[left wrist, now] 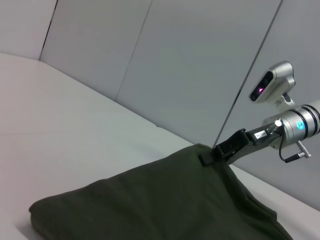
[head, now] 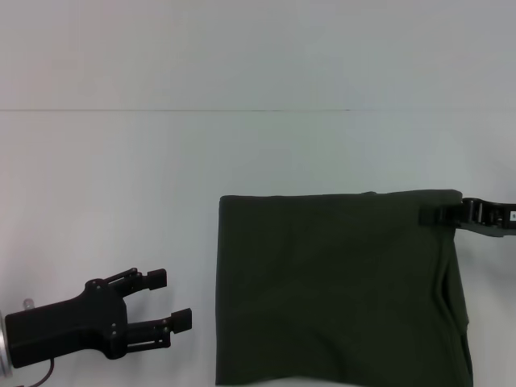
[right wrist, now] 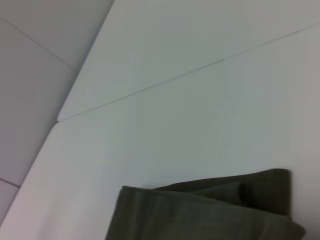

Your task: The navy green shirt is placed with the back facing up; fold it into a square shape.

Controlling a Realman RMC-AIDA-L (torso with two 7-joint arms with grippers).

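Navy green shirt (head: 339, 290) folded on table (head: 121, 185) | R gripper (head: 431, 215) pinching far-right corner | L gripper (head: 165, 300) agape (apart, leftward)

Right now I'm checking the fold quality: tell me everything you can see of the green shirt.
The navy green shirt lies mostly on the white table, folded into a roughly square block of plain dark olive cloth, layered edges showing at its right side. The right tool is at its far right corner, seemingly pinching it. The left tool sits open, apart, to its left.

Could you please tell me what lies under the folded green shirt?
The shirt rests on the white table. Folded layers show at its right edge; anything between them is hidden. The right gripper pinches its far right corner.
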